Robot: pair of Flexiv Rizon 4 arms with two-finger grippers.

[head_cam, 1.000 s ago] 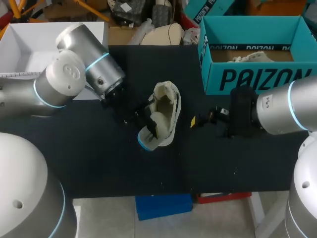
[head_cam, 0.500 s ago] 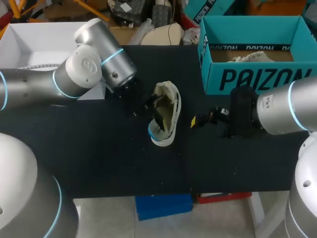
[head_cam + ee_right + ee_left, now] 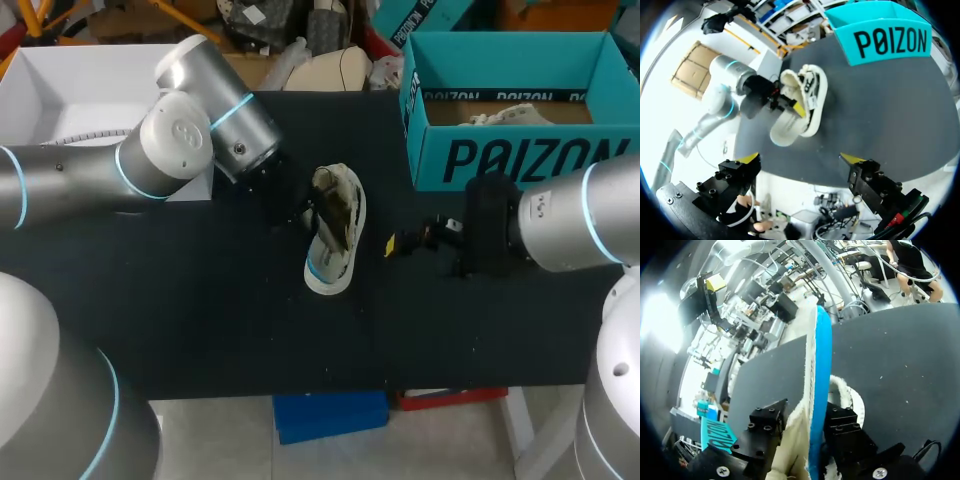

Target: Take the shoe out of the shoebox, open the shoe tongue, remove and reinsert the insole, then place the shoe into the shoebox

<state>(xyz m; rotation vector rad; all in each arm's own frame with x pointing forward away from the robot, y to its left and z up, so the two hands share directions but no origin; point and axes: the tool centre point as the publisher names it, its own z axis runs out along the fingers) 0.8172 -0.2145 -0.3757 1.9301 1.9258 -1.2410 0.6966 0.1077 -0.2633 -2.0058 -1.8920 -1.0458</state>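
Your left tool (image 3: 807,432) is pinching the insole (image 3: 819,355), cream on one face and blue on the other, with a finger pressed to each side. The insole stands on edge along the pale shoe (image 3: 338,215), which rests in the middle of the table (image 3: 200,320); you cannot tell how deep it sits inside. Your right tool (image 3: 801,159) has its fingers spread wide, holding nothing, just right of the shoe. The teal shoebox (image 3: 510,155) stands at the far right corner.

Cream shoe (image 3: 338,215), blue-edged insole (image 3: 821,370), teal shoebox (image 3: 500,158)
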